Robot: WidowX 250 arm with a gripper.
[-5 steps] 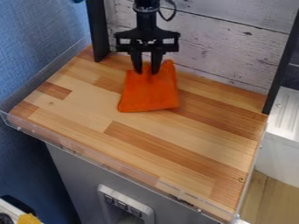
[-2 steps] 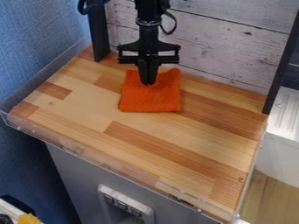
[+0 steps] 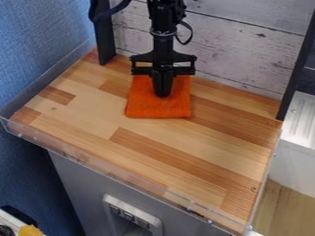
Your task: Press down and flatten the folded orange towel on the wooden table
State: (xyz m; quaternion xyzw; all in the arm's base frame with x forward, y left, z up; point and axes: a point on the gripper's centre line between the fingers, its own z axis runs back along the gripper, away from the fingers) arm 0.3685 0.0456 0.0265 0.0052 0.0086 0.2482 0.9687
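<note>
The black gripper (image 3: 162, 95) hangs down from the top edge of the camera view, over the middle of an orange cloth (image 3: 144, 105). Its two fingers are together, tips at or just above the cloth; whether they pinch any fabric cannot be made out. The cloth lies flat, roughly square, on the wooden tabletop (image 3: 123, 154) towards its back. The gripper's body covers part of the cloth's back edge.
A whitewashed plank wall (image 3: 246, 46) stands behind the tabletop, between a black post (image 3: 103, 34) at left and another (image 3: 296, 69) at right. A clear low rim (image 3: 111, 173) runs along the front edge.
The gripper's fingers have closed together, and it has moved down and slightly right over the cloth. The cloth's back part, raised and bunched at first, now lies flatter and squarer.
</note>
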